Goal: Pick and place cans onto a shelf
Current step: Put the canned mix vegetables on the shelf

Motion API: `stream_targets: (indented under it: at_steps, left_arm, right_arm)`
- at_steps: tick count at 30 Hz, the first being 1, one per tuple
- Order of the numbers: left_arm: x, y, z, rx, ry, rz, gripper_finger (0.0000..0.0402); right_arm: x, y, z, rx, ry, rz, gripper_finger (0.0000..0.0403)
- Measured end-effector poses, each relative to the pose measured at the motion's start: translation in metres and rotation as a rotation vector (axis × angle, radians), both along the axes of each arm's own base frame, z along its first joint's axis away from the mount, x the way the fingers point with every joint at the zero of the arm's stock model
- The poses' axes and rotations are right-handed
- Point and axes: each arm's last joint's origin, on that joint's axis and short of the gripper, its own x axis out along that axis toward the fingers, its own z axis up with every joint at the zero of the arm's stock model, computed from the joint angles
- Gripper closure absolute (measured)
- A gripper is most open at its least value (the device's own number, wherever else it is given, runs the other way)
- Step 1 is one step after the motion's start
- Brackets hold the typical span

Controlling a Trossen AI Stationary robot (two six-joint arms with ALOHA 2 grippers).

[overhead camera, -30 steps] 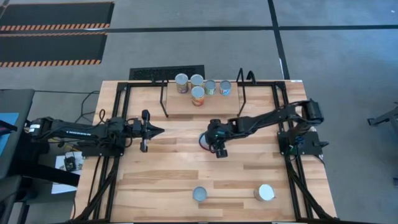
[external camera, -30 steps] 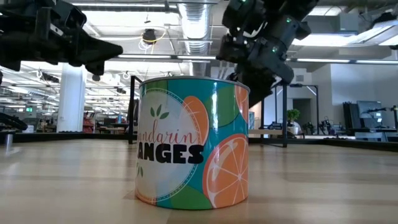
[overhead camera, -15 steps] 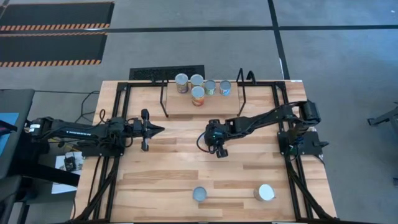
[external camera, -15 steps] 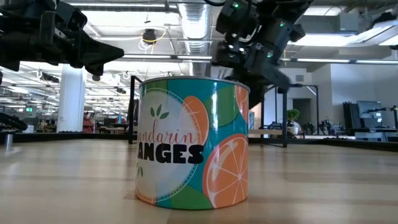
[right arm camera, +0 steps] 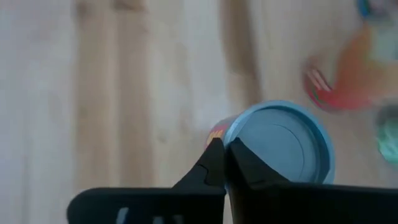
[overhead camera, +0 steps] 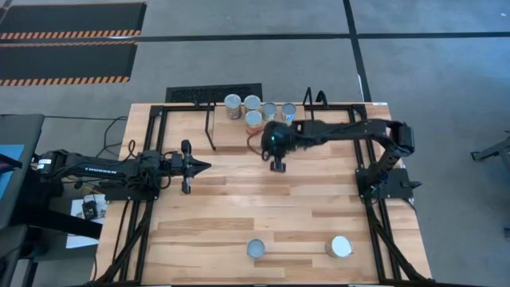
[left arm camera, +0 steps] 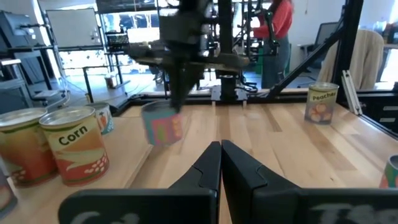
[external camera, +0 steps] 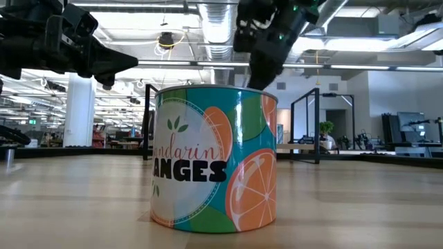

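Wood planks make up the table (overhead camera: 239, 207). Two cans stand well apart on its near edge: one (overhead camera: 256, 249) towards the middle and one (overhead camera: 340, 246) to the right. The low view is filled by a can (external camera: 214, 159) with a mandarin oranges label, upright on the planks; both arms hang above and behind it.

Farther in, at mid-table on the left, the left gripper (overhead camera: 203, 167) hovers over bare planks. Its fingers are pressed together with nothing between them, as its own wrist view (left arm camera: 221, 149) shows.

Beyond that, the right arm reaches across from the right side, and the right gripper (overhead camera: 263, 143) is over the front edge of the shelf (overhead camera: 231, 134). Its fingers are pinched together. In its wrist view the tips (right arm camera: 221, 152) meet at the rim of the held can (right arm camera: 280, 143), which has a grey top. The grip appears to be on that rim alone. From above the held can (overhead camera: 253, 146) is hidden under the gripper, at the shelf's front edge. The left wrist view shows it as a blur (left arm camera: 163, 122) under the dark fingers, and I cannot tell whether it touches the board.

Farthest back, five cans stand upright in a cluster along the rear of the shelf. One (overhead camera: 254, 120) is in front, just behind the right gripper. The other four are in a row from (overhead camera: 232, 104) to (overhead camera: 288, 110). One of them carries a Corn label (left arm camera: 74, 146).
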Motion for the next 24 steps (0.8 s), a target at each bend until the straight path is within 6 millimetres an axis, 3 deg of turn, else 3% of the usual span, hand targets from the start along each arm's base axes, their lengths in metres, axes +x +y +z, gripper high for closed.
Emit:
stream_targets:
  at_steps: [9,24]
  left_arm:
    - [0.000,0.000,0.000,0.000,-0.001,0.006,0.0401]
    - [0.000,0.001,0.000,0.007,0.002,0.018,0.0401]
  right_arm:
    - [-0.009,-0.051,0.000,0.012,-0.037,-0.178,0.0391]
    - [-0.002,-0.070,-0.023,0.013,-0.002,-0.197,0.0388]
